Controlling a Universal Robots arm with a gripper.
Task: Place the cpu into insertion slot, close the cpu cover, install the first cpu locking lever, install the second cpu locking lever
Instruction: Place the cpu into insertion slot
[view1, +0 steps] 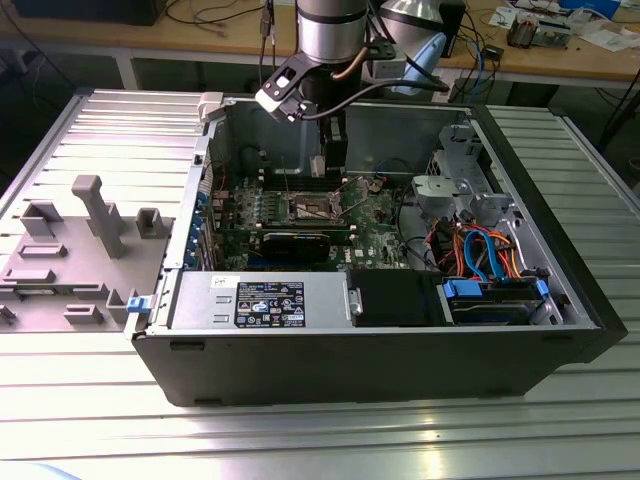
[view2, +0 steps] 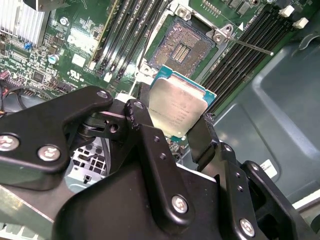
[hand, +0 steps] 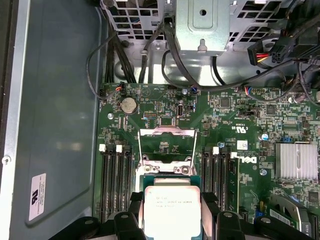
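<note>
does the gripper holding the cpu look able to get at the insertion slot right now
Probably yes: the gripper, shut on the cpu, hangs near the insertion slot, whose centre lies bare, with the cpu cover seemingly swung open.

An open computer case (view1: 330, 365) rests on a ribbed table (view1: 300, 440).

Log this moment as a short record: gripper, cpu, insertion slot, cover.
gripper: jaws shut on the cpu, inside the open computer case
cpu: held by two opposite edges, metal face visible in both wrist views, above the green board, close to the socket
insertion slot: empty, dark centre exposed
cpu cover: swung open, off the slot
stage: cpu not yet seated in the slot
</note>
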